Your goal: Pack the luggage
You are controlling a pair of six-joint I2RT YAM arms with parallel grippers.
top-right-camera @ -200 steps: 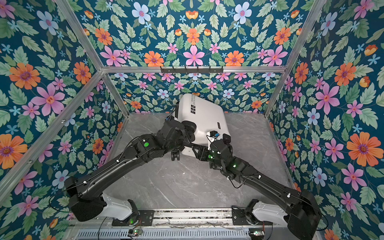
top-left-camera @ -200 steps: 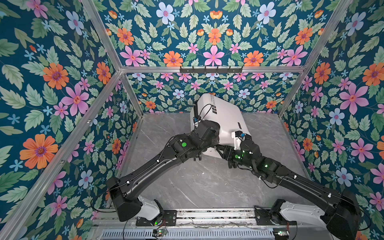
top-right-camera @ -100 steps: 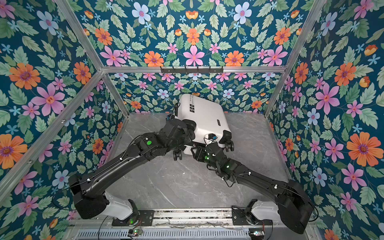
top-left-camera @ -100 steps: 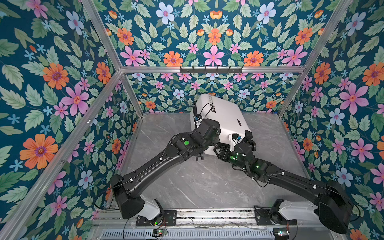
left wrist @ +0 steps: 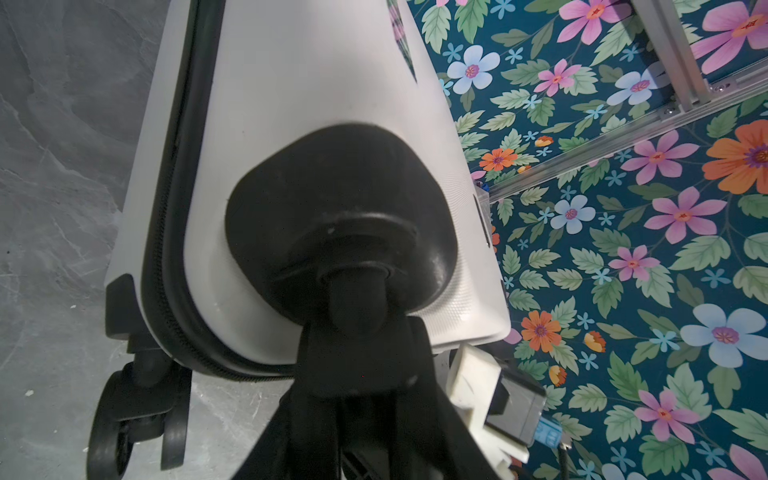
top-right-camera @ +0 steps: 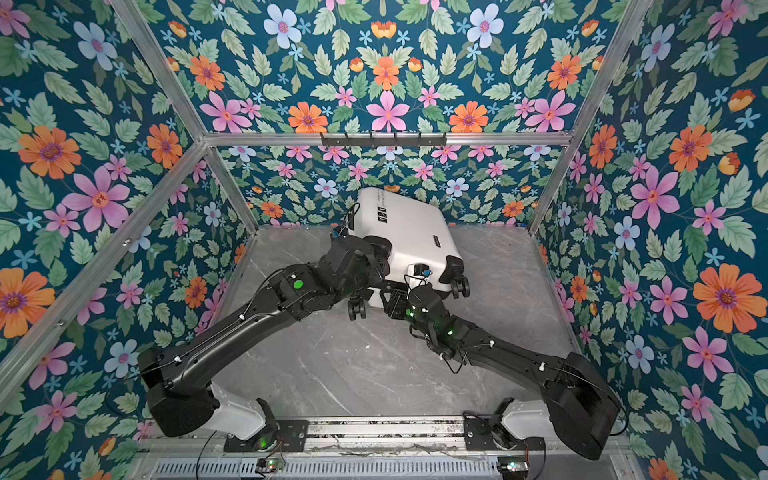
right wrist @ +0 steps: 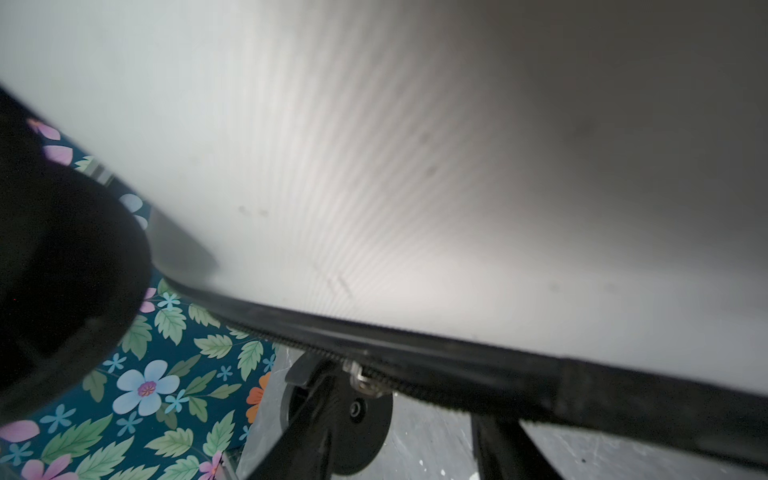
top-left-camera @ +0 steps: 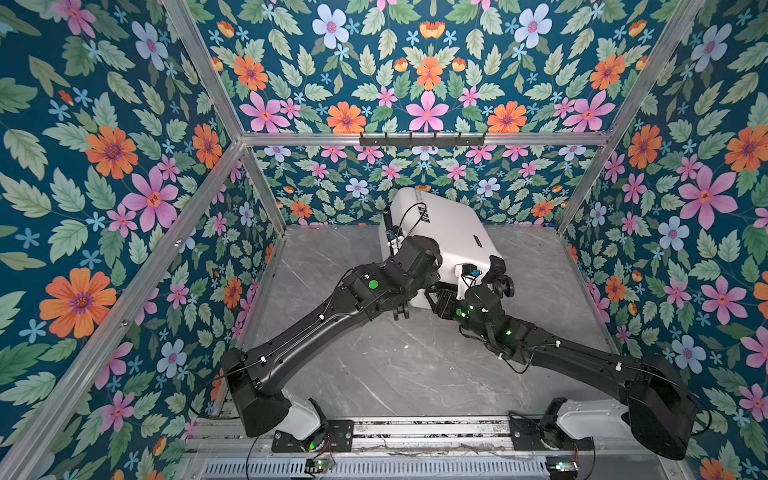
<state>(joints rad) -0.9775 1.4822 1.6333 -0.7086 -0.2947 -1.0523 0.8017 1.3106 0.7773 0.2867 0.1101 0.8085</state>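
Your left claw [left wrist: 359,336] grips a wheel [left wrist: 357,297] of the luggage [top-left-camera: 440,224]. Your right claw [top-right-camera: 394,300] sits at its zipper [right wrist: 415,345]; can't tell its grip.

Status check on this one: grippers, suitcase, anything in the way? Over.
Left gripper shut on a wheel. Right gripper open at the zipper band. Suitcase closed, tilted on the table. No obstruction in view.

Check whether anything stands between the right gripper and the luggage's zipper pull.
Nothing visible does. The right gripper sits at the luggage's wheel end, jaws apart. The right wrist view shows the zipper pull on the black zipper band directly ahead, with no object in between. A spinner wheel lies beyond it.
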